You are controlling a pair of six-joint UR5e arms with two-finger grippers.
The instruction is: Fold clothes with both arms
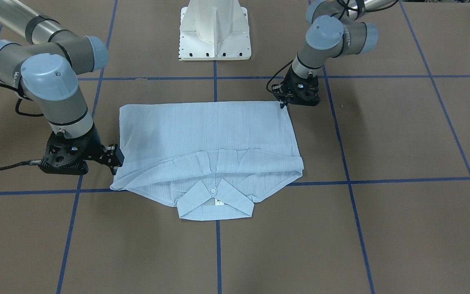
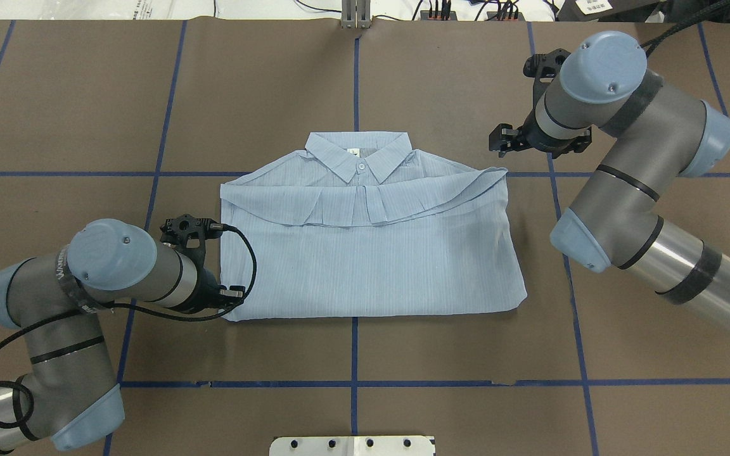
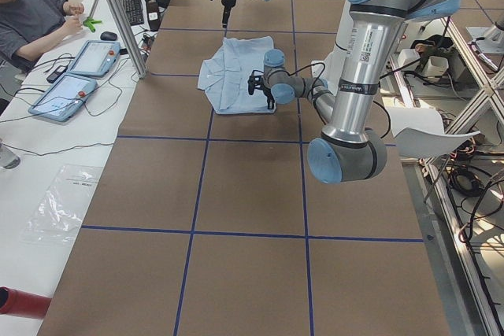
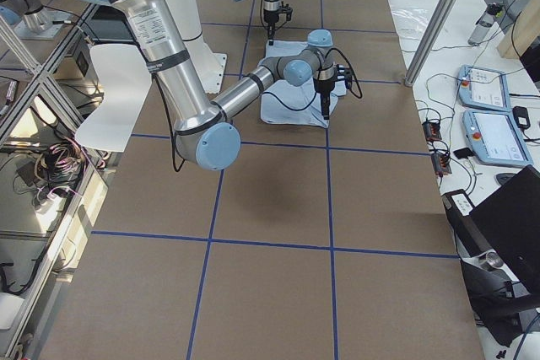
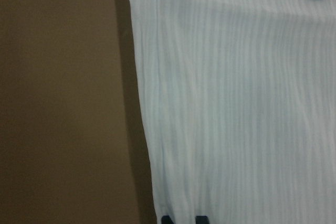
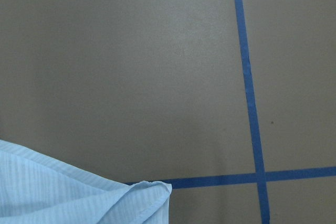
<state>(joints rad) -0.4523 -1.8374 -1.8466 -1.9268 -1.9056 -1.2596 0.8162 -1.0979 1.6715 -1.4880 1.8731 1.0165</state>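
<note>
**Well, one claw hard to read, one open**

The shirt [image 2: 365,253] lies folded on the table [image 2: 86,95]. My left claw [image 2: 230,297] is at its near corner. Only two dark tips [image 5: 167,219] show, and I cannot tell their grip. My right claw [image 2: 503,140] hangs off the cloth by the far corner, and it is wide apart.

Left arm [image 2: 111,259] and right arm [image 2: 625,183] flank the shirt [image 2: 371,253] mid-frame in the overhead view. Open table [image 2: 466,342] spans above and below.

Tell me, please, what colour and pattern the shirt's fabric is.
The shirt is light blue with faint narrow stripes, clearest in the left wrist-mounted view.
</note>
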